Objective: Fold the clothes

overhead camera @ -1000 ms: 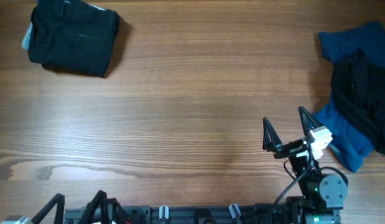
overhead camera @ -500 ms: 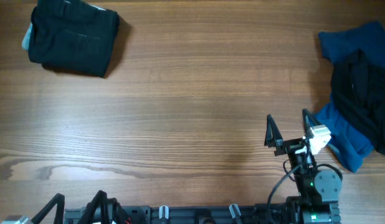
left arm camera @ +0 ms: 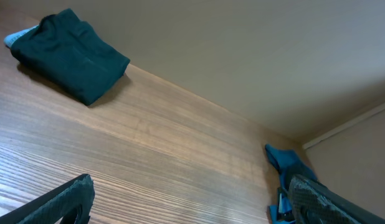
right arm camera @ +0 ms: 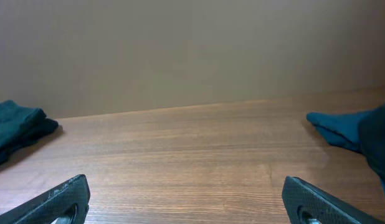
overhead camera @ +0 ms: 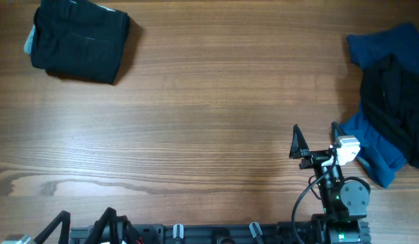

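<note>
Folded black shorts [overhead camera: 77, 41] lie at the far left corner, with a pale-blue garment [overhead camera: 28, 42] peeking out at their left edge. At the right edge, a dark blue garment [overhead camera: 382, 47] lies crumpled with a black garment [overhead camera: 399, 102] on top of it. My right gripper [overhead camera: 316, 139] stands open over bare wood, just left of that pile and touching nothing. My left gripper [overhead camera: 84, 220] is open at the near left edge, far from any cloth. The left wrist view shows the folded shorts [left arm camera: 71, 56] and the blue garment [left arm camera: 286, 158] beyond my open left gripper [left arm camera: 192, 199]. My right gripper [right arm camera: 186, 199] is empty.
The wooden table [overhead camera: 209, 115] runs between the two heaps. The arm bases and a black rail [overhead camera: 216, 234] line the near edge. A plain wall [right arm camera: 192, 50] rises behind the far edge of the table.
My right gripper has shifted slightly to the right and has come down a little. Both grippers stayed open. The clothes have not moved.
</note>
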`<state>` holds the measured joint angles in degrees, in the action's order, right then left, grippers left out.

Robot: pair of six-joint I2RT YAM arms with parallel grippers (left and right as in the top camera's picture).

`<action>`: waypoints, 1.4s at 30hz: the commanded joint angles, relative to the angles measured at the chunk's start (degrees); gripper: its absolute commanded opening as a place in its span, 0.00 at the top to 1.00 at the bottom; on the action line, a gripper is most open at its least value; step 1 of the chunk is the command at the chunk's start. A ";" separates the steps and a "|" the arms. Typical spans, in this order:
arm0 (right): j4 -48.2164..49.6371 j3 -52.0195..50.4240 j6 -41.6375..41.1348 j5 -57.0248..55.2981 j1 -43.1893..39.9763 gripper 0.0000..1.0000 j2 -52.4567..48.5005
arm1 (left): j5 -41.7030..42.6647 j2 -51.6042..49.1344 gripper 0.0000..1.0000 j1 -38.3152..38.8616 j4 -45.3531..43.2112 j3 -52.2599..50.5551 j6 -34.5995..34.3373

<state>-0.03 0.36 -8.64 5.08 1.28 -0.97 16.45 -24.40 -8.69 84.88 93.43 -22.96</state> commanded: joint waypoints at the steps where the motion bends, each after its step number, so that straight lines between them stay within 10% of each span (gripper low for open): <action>1: 0.17 -0.07 0.98 -1.05 -0.28 0.00 0.76 | 0.87 0.20 0.00 -0.07 -0.11 -0.04 1.31; 31: 0.17 -0.07 0.98 -1.05 -0.28 0.00 0.76 | 1.33 3.26 0.00 0.90 -1.77 -9.07 1.31; 42: 0.17 -0.07 0.98 -1.05 -0.28 0.00 0.72 | 12.41 19.39 0.00 3.98 -52.28 -55.60 1.60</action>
<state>-0.03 0.36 -8.64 4.84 1.28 -0.93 24.88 -10.00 -6.70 39.94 49.95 -22.57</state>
